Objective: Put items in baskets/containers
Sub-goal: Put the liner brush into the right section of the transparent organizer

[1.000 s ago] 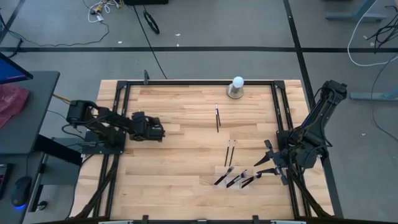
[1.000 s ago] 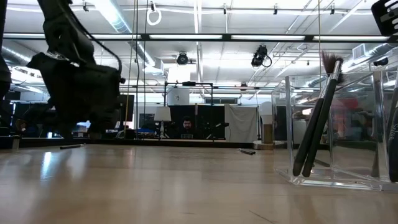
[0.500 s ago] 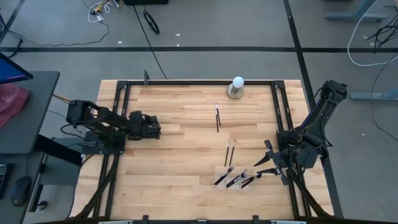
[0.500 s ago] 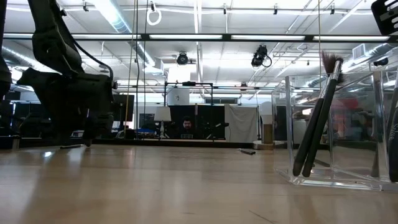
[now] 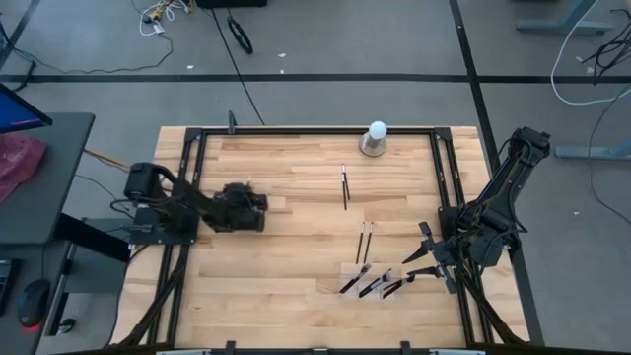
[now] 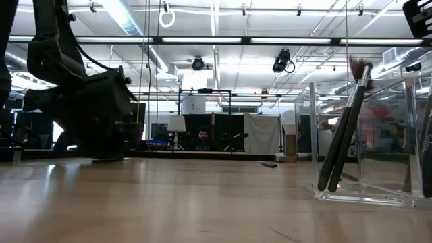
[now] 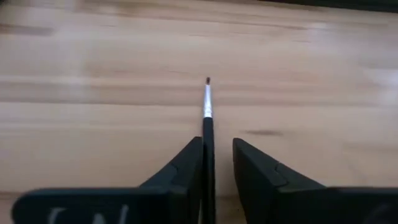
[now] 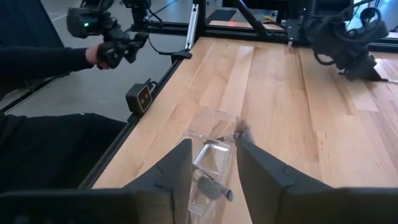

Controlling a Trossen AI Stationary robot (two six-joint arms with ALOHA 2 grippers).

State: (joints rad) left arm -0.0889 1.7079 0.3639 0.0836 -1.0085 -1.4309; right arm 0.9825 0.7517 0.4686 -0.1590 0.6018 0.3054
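My left gripper sat low on the table, jaws narrowed around a brush but one finger not yet touching: the pick-up step. Next I judged a firm close, then a carry across to the clear tray, near my parted, waiting right gripper.

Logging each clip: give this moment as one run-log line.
left gripper: fingers straddling a brush on the table, gap remaining | right gripper: open above clear tray | loose brushes: remaining

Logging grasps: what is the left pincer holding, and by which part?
A makeup brush sits between the left pincer's fingers at its dark handle; firm hold cannot be told.
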